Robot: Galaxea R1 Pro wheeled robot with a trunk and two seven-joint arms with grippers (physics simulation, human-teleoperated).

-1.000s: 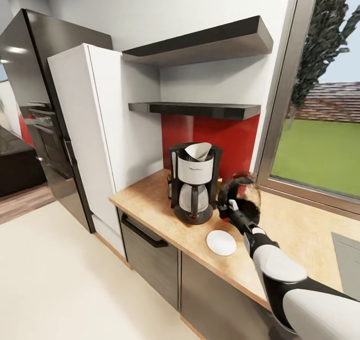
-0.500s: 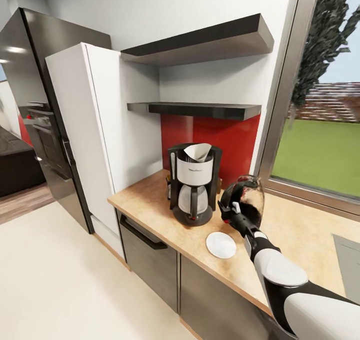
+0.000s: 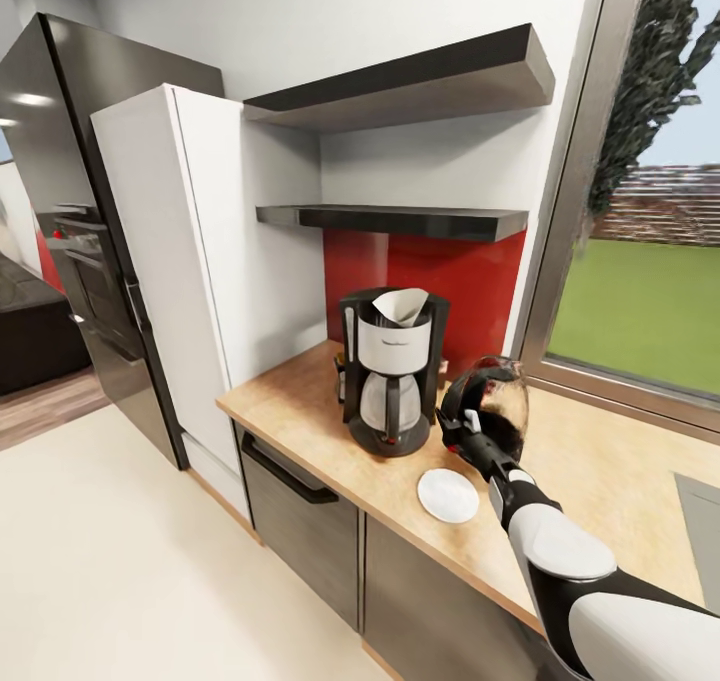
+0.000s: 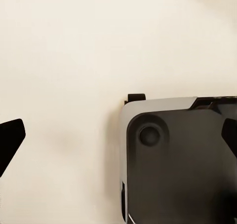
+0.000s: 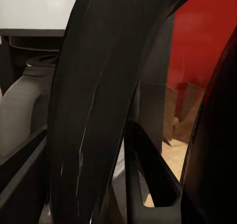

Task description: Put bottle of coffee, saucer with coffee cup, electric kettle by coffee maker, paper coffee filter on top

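Right gripper [image 3: 462, 431]: seen closed on the black handle of the electric kettle [image 3: 492, 401]; in the right wrist view the handle [image 5: 94, 110] is clamped between the fingers [image 5: 148, 169].
Electric kettle: held just right of the coffee maker [image 3: 394, 369], over the tabletop [image 3: 600, 481]; lowered and brought slightly nearer the machine than a second ago.
Saucer [image 3: 448, 495]: lying flat on the tabletop, in front of the kettle and right of the coffee maker; not moved on the tabletop.
Coffee maker: standing upright on the tabletop, a white paper filter [image 3: 400, 304] set in its top; unchanged.
Kitchen shelf [image 3: 400, 219]: mounted above the coffee maker.
Left gripper: fingers [image 4: 11, 140] seen spread open over pale floor [image 4: 64, 61], nothing between them.
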